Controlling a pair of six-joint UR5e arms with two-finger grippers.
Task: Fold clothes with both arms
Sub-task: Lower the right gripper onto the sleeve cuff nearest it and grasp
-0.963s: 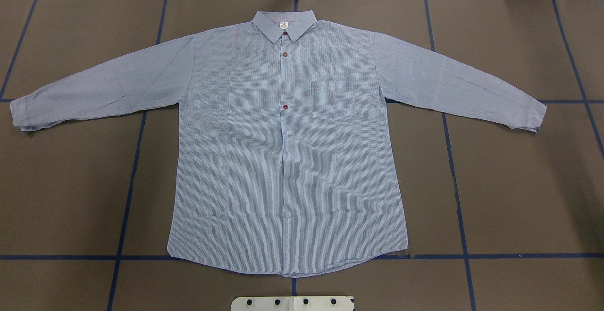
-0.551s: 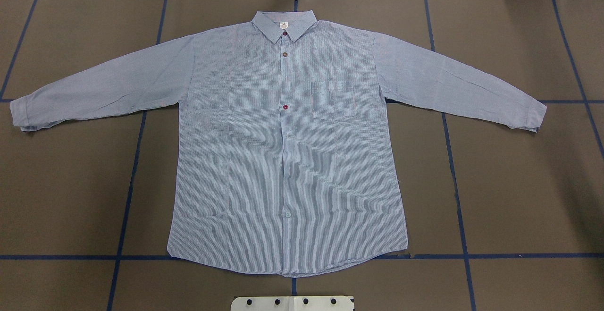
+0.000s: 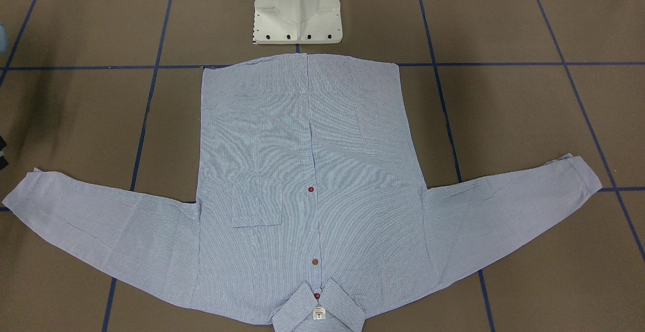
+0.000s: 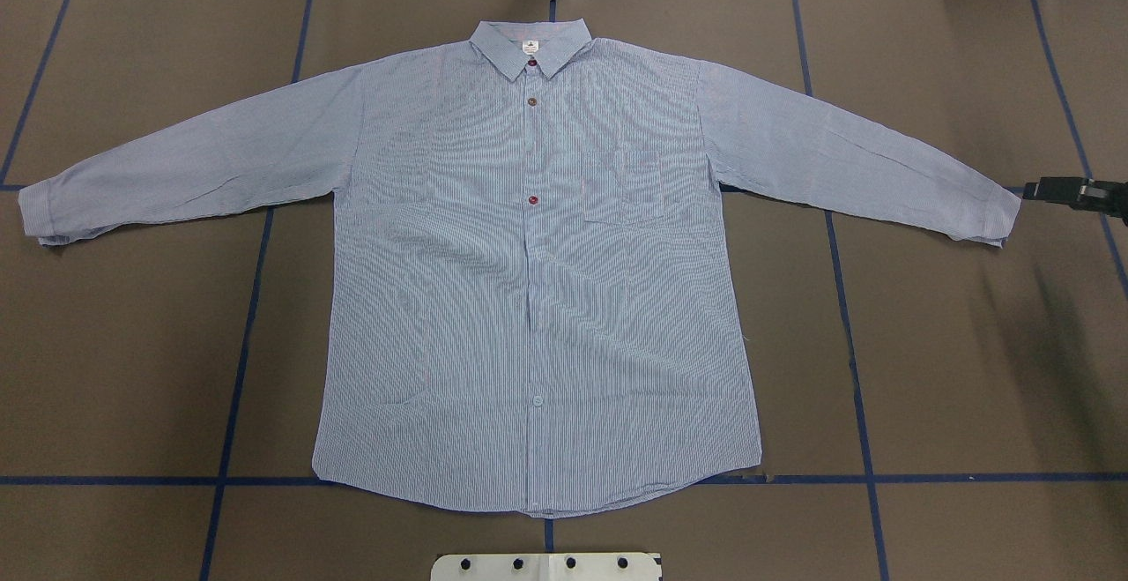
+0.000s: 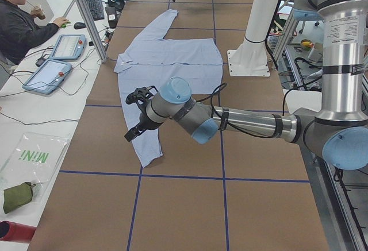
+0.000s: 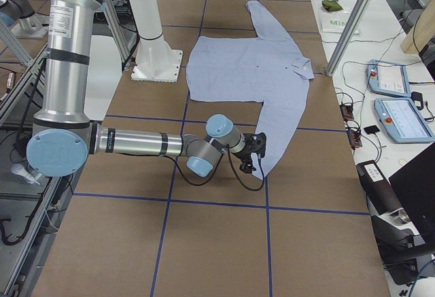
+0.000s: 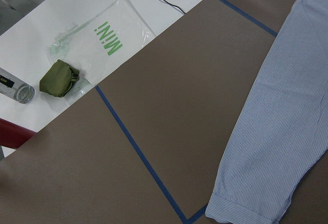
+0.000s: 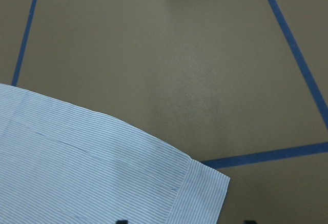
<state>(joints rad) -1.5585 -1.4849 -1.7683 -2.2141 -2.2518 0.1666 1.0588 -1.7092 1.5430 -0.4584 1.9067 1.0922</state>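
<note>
The light blue-and-white striped shirt (image 4: 538, 281) lies flat and buttoned, front up, collar (image 4: 531, 45) at the far side and both sleeves spread out. My right gripper (image 4: 1033, 188) hovers just beyond the right sleeve's cuff (image 4: 987, 215), apart from it. In the right wrist view its fingertips (image 8: 121, 221) stand wide apart over that cuff (image 8: 205, 193), so it is open and empty. My left gripper (image 5: 137, 113) shows only in the exterior left view, above the table beside the left sleeve's cuff (image 7: 246, 211). I cannot tell whether it is open or shut.
The white pedestal base (image 3: 297, 9) stands at the shirt's hem. The brown table (image 4: 952, 369) carries blue tape lines. Beyond its far edge a white bench holds a clear "MINI" bag (image 7: 105, 37) and a green pouch (image 7: 59, 78). An operator (image 5: 17, 24) sits by tablets (image 5: 57, 61).
My right gripper has come into the overhead view at the right edge, beside the right cuff, and casts a shadow on the table. The shirt has not moved.
</note>
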